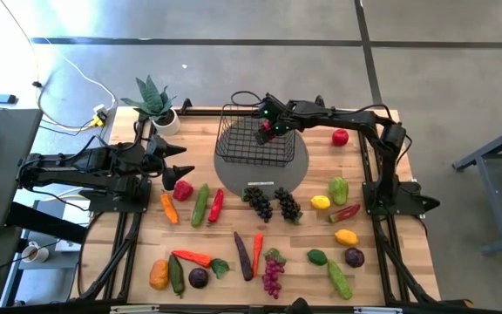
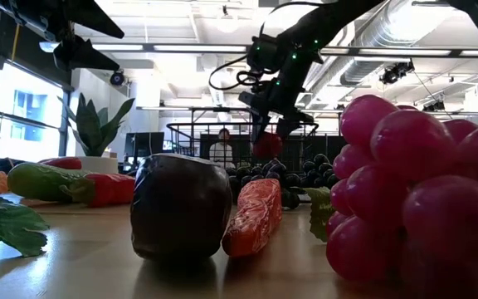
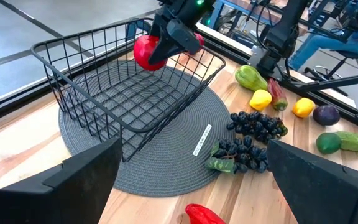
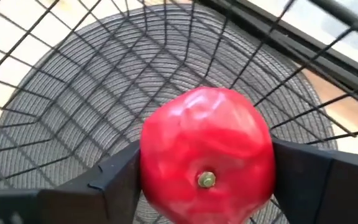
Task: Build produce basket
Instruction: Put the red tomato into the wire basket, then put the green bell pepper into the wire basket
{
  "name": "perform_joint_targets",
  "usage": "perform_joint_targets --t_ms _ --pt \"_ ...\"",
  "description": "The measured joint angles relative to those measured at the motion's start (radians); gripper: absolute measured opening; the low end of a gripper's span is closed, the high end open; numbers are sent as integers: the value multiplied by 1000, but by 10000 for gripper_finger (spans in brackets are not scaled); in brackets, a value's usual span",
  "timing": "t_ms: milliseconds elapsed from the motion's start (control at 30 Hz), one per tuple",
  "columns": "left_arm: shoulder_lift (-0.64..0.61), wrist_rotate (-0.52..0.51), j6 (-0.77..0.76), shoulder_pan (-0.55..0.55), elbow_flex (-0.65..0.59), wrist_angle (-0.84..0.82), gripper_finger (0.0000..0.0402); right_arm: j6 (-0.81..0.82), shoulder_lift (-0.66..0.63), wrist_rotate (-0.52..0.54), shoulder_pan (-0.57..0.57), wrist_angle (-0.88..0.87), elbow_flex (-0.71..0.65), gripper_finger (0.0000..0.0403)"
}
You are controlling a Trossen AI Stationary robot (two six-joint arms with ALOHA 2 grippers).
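The right gripper point(image 1: 267, 131) hangs over the basket point(image 1: 249, 139), its fingers point(image 4: 114, 177) opening to let go of a red apple point(image 4: 207, 163) above the mesh floor. The basket sits on a grey mat point(image 3: 166, 158). The left gripper point(image 1: 181, 163) waits wide open and empty at the table's left, beside the plant point(image 1: 153, 100); other produce point(image 1: 273, 205) lies scattered across the table point(image 1: 303, 240).
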Motion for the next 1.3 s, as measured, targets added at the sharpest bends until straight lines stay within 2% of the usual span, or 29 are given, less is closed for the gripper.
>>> perform_joint_targets --t_ms 200,400,700,1000,1300 --pt "0 0 0 0 0 0 390 -1 0 -72 -3 1 0 301" --pt "0 0 0 0 0 0 390 -1 -1 -74 -4 1 0 317" --pt "0 0 0 0 0 -1 390 27 -2 -73 -24 1 0 366" --pt "0 0 -2 -3 0 -1 390 69 -40 -155 -15 1 0 371" --pt "3 32 -57 -36 0 25 390 109 -125 -153 36 7 0 371"
